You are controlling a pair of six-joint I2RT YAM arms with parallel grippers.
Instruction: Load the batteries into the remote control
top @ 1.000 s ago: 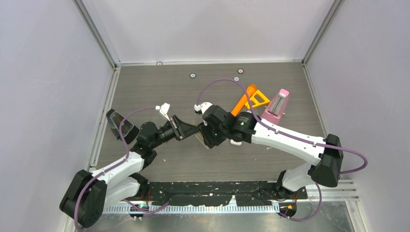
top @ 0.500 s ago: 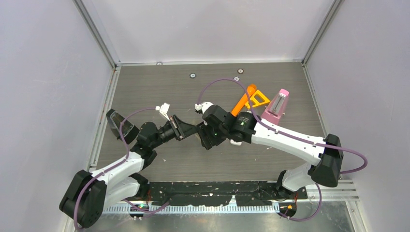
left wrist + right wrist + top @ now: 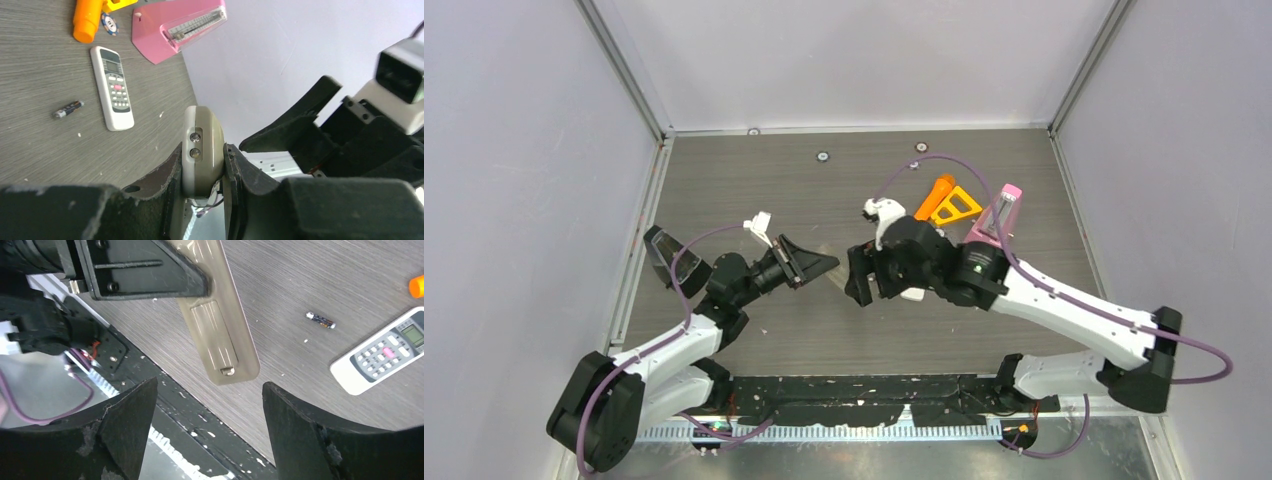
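Checking top view: a slim beige plastic remote control [image 3: 837, 284] is clamped by the left fingers [image 3: 809, 263]. The right fingers [image 3: 858, 276] are spread wide just beside its free end, with nothing held.

Left wrist: only the narrow edges are pinched, so twist or slip is likely if the back is pushed hard.

Right wrist: the battery cover [image 3: 215, 340] is seen shut. A thin dark cylindrical battery [image 3: 320, 320] lies on the grey wood-grain bench [image 3: 300, 270], well apart from both finger pairs.
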